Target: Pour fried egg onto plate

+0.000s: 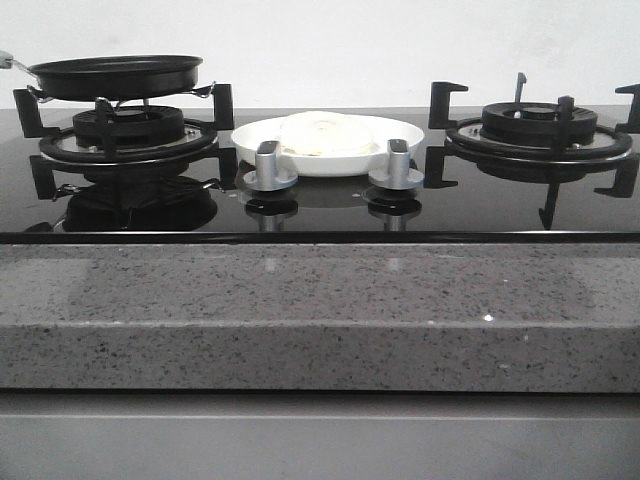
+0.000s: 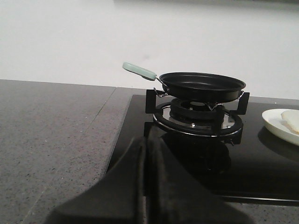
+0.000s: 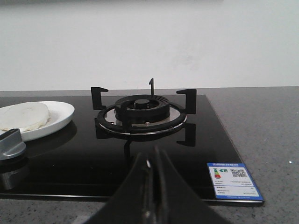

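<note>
The fried egg (image 1: 325,133) lay on the plate (image 1: 400,160), job seemingly done; the empty frying pan (image 1: 115,76) sat at nine o'clock; both my jaws were pressed together, holding nothing.

Neither arm shows in the front view. Each gripper is seen only from its own wrist camera, as a dark pair of fingers rising from 6 o'clock in the picture.

The left gripper (image 2: 146,154) has its two fingers (image 2: 161,182) pressed flat together, only a thin seam between them, nothing caught there. Its tip points toward 12 o'clock, level and low.

The right gripper (image 3: 152,161) stands the same way: fingers (image 3: 166,191) closed against each other along a narrow line, holding nothing, tip aimed at 12 o'clock, level and low.
</note>
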Tool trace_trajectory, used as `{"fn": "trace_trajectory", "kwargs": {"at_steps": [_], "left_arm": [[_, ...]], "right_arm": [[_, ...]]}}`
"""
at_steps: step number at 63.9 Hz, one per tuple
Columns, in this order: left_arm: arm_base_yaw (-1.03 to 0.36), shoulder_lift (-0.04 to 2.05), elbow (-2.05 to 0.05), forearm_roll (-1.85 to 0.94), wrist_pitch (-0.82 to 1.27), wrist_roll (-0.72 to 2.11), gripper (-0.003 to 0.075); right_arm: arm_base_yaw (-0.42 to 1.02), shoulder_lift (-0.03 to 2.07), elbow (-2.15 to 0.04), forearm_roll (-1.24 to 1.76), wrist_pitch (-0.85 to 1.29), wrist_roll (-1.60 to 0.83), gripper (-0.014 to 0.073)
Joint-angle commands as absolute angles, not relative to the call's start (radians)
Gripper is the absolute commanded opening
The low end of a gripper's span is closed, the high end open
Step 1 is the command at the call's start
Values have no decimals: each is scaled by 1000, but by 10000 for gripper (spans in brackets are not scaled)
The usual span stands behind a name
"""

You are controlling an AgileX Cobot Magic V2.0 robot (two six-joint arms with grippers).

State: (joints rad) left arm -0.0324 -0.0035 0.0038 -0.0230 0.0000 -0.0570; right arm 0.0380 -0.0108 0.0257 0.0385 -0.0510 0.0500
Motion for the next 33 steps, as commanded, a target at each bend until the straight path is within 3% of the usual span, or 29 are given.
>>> {"fn": "trace_trajectory", "kwargs": {"at_steps": [1, 33], "left_arm": [[-32, -19, 9, -22, -77, -60, -20], [-32, -19, 9, -22, -77, -60, -20]], "right_arm": [[37, -27, 21, 22, -141, 50, -68], [5, -27, 21, 22, -140, 50, -68]]}}
